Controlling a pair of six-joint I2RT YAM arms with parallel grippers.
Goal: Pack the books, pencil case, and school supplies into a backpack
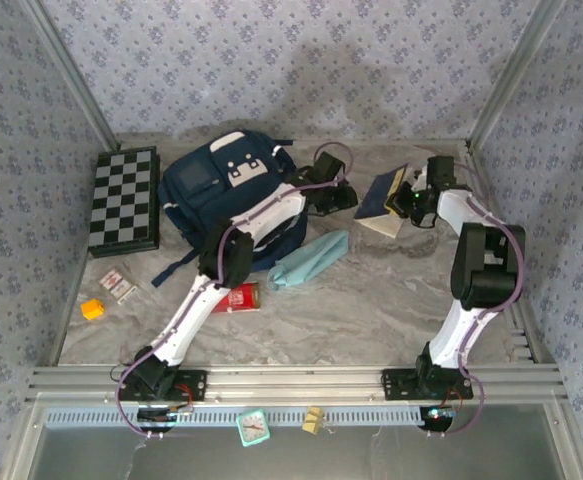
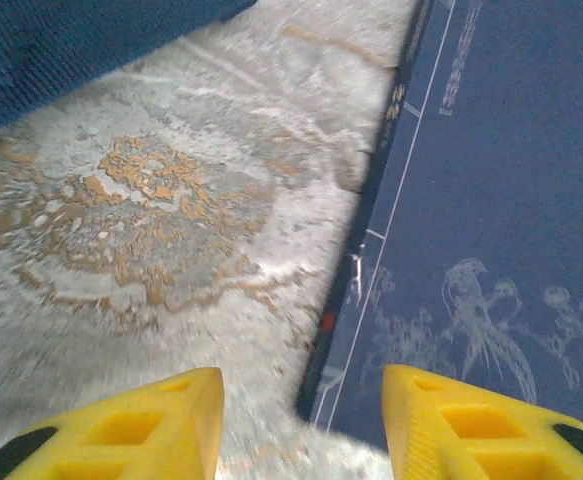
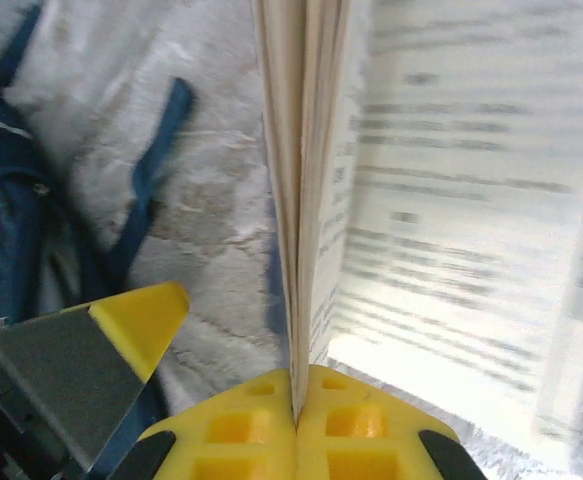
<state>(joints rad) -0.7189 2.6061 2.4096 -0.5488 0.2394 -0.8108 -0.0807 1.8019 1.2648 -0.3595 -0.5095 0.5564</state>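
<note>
Marble-patterned table (image 1: 371, 310): left arm (image 1: 261, 215) reaches across the backpack (image 1: 206, 185); left gripper (image 2: 301, 400) spread above the navy book (image 2: 491, 200) edge. Right arm (image 1: 476, 265) folds inward; right gripper (image 3: 296, 385) pressed together on an open book (image 3: 306, 150), pinching its pages.

Left pincer (image 2: 301, 388) parted, navy book (image 2: 491, 190) edge, marbled tabletop (image 2: 161, 200)

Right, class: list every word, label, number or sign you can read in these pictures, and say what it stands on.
Nothing reads clearly enough to quote.
On the navy book: white lettering along the cover edge and yellow marks on the spine, blurred.
On the open book: printed lines, blurred.
On the red box: white print, too small.
On the clock: face too small to read.
</note>
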